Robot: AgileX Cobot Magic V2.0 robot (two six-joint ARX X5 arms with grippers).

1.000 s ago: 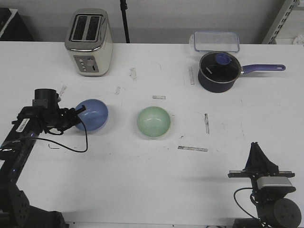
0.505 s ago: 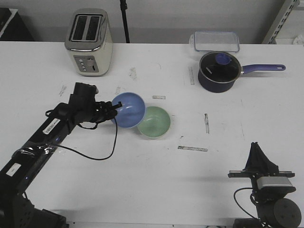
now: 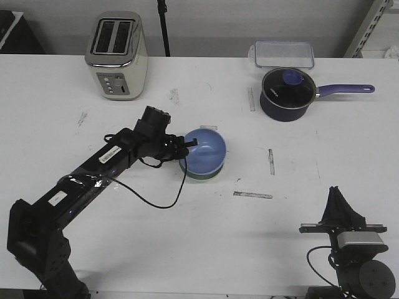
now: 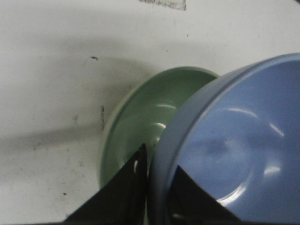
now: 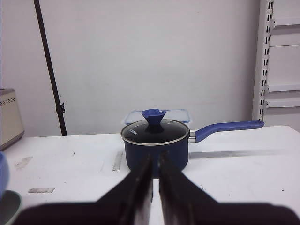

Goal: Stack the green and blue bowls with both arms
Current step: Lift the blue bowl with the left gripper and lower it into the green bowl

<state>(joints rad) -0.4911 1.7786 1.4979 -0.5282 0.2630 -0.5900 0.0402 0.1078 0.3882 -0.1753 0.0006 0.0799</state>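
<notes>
Blue bowl [image 3: 206, 151], one, pinched at its rim by left gripper [image 3: 185, 145], tilted over one green bowl [image 3: 201, 175] mid-table. Right gripper [image 3: 337, 200] near right, fingers together.

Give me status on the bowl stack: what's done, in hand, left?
Done: the blue bowl is picked up and sits over the green bowl. In hand: the left gripper pinches the blue bowl's rim, the bowl tilted, not seated. Left: lower it in and release. The right gripper is parked, jaws nearly together, holding nothing.
</notes>
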